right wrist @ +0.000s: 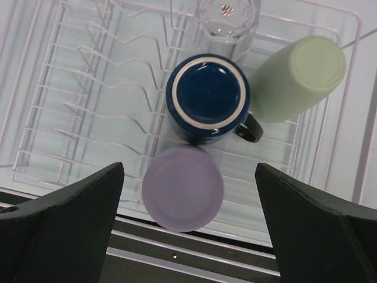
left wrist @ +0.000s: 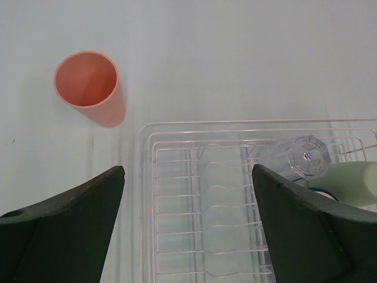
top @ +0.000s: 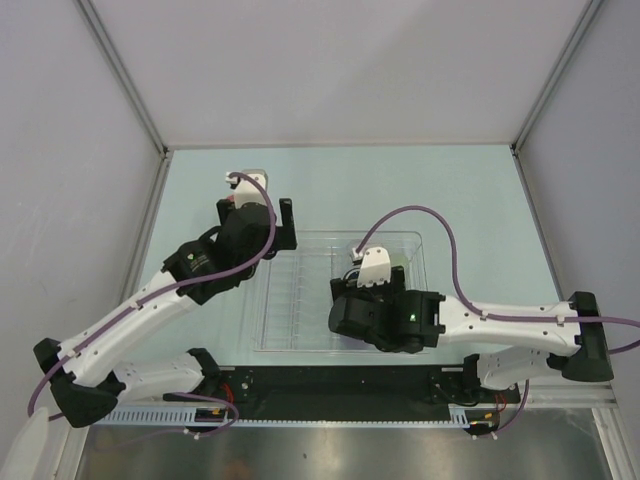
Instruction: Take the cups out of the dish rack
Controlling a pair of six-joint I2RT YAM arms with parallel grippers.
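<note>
The left gripper (left wrist: 187,171) has its jaws wide open. It holds nothing and touches nothing. It hangs over the corner of the dish rack (left wrist: 177,236).

The right gripper (right wrist: 188,168) is wide open too, with nothing in it. It hangs over the cups in the rack.

Only the left wrist view shows the whole pink cup (left wrist: 88,82). It stands on the table (left wrist: 235,59), just outside the rack's corner, with its open mouth up.

Only the right wrist view shows the purple cup (right wrist: 182,188) and the whole blue mug (right wrist: 206,97). Both stand in the rack with their bottoms up. The mug's handle (right wrist: 250,127) points toward the green cup (right wrist: 300,76). That cup is bottom up as well, and I cannot tell if it leans. The clear cup (right wrist: 227,17) sits bottom up past the mug.

The top view shows both arms, but the right arm hides most of the cups.
</note>
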